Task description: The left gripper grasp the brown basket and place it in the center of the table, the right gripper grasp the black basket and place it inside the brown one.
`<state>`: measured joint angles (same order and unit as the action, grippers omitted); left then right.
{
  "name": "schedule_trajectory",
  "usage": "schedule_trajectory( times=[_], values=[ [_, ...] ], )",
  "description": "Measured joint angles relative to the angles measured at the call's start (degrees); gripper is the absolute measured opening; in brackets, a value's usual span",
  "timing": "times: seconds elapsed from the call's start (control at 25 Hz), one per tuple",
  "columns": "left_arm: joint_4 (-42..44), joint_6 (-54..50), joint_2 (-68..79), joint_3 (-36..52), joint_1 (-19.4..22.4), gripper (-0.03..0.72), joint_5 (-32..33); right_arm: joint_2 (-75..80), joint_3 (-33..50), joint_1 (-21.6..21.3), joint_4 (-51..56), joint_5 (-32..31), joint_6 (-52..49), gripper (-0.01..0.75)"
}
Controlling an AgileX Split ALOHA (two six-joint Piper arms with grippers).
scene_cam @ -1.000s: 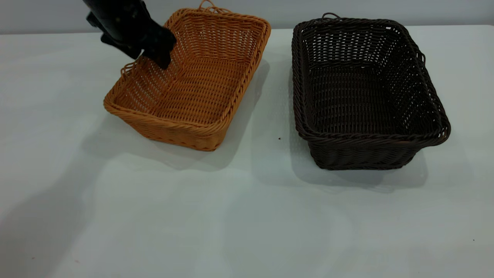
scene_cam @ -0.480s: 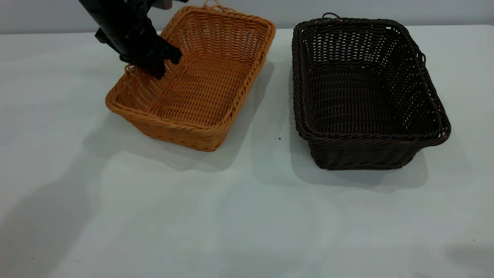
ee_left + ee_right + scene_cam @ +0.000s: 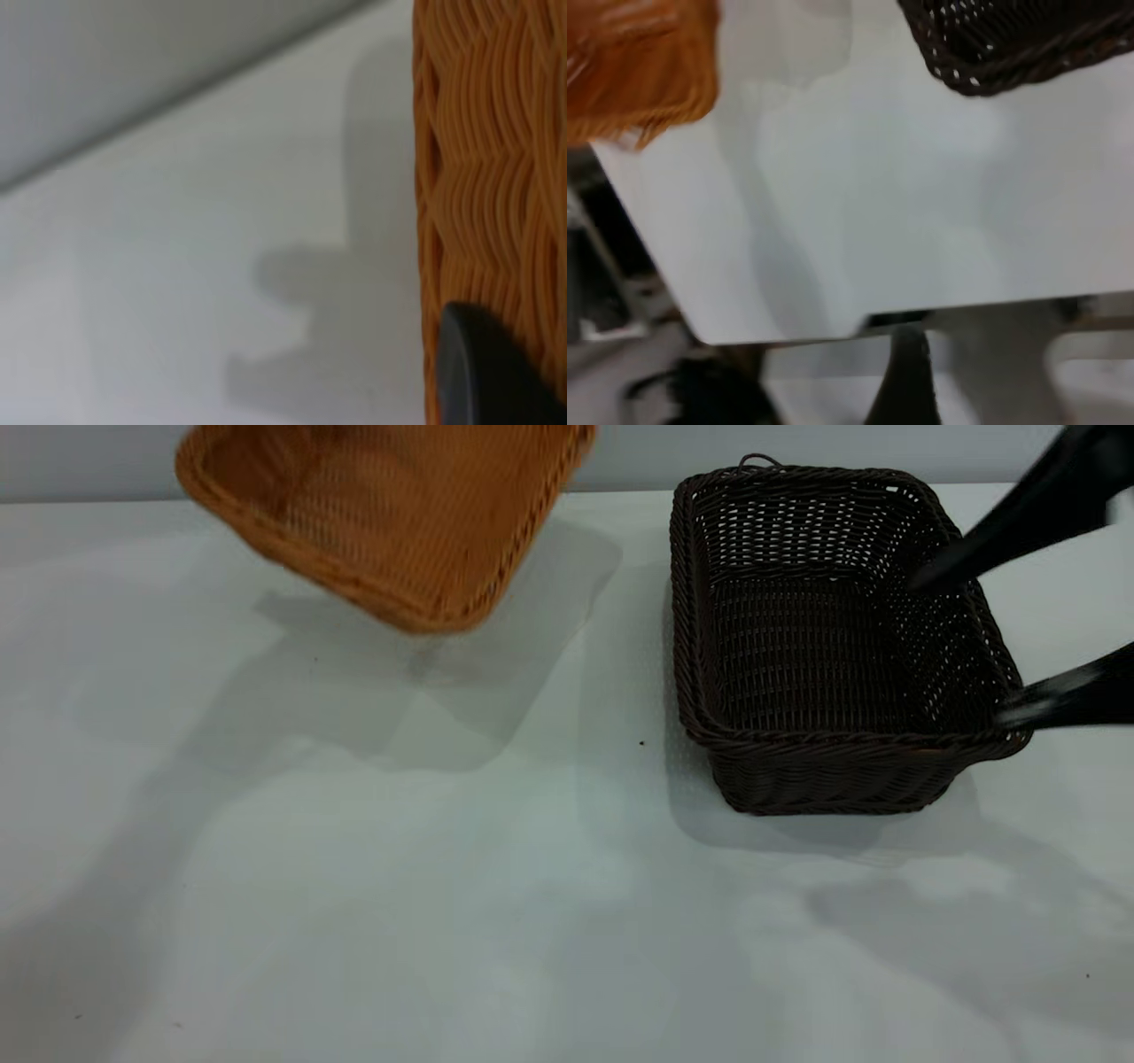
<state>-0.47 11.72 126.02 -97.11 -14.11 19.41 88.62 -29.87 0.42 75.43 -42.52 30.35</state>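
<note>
The brown basket (image 3: 381,522) hangs tilted in the air above the table's (image 3: 443,868) far left, partly cut off by the top of the exterior view. My left gripper is out of that view. In the left wrist view one dark finger (image 3: 483,372) presses on the basket's orange wicker wall (image 3: 487,177). The black basket (image 3: 824,646) stands on the table at the right. My right gripper (image 3: 957,651) is open at its right side, one finger over the inside and one outside near the front right corner. The right wrist view shows both baskets, brown (image 3: 638,71) and black (image 3: 1010,44).
The table's near half (image 3: 532,957) is bare except for shadows and tiny specks. A grey wall (image 3: 797,447) runs behind the far edge. The right wrist view shows the table's edge (image 3: 788,336) and the floor beyond.
The brown basket has risen off the table and swung up and to the left. The left arm has left the exterior view. The right gripper has come in from the right to the black basket.
</note>
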Motion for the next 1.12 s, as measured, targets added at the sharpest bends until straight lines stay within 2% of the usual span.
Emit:
schedule_trajectory(
  times=[0.12, 0.36, 0.6, 0.88, 0.96, 1.04, 1.12],
  values=[
    [0.0, 0.06, -0.86, 0.0, 0.0, 0.078, -0.55, 8.34, -0.24, 0.64, 9.93, 0.0, 7.31, 0.552],
    [0.0, 0.29, -0.86, 0.0, 0.0, 0.078, -0.61, 22.21, -0.94, 4.66, 24.54, 0.63, 16.63, 0.552],
    [0.0, 0.45, -0.86, 0.0, 0.0, 0.078, -0.61, 31.03, -6.12, 4.82, 26.49, 4.19, 18.39, 0.552],
    [0.0, 1.1, -0.86, 0.0, 0.0, 0.078, -0.61, 33.96, -10.68, 4.82, 26.85, 9.81, 18.06, 0.549],
    [0.0, 1.1, -0.86, 0.0, 0.0, 0.078, -0.61, 34.46, -11.52, 4.82, 26.85, 11.25, 17.94, 0.526],
    [0.0, 1.23, -0.86, 0.0, 0.0, 0.078, -0.61, 34.62, -11.93, 4.82, 26.93, 12.53, 17.76, 0.465],
    [0.0, 1.51, -0.86, 0.0, 0.0, 0.078, -0.61, 34.62, -12.1, 4.62, 27.9, 13.57, 17.61, 0.335]
  ],
)
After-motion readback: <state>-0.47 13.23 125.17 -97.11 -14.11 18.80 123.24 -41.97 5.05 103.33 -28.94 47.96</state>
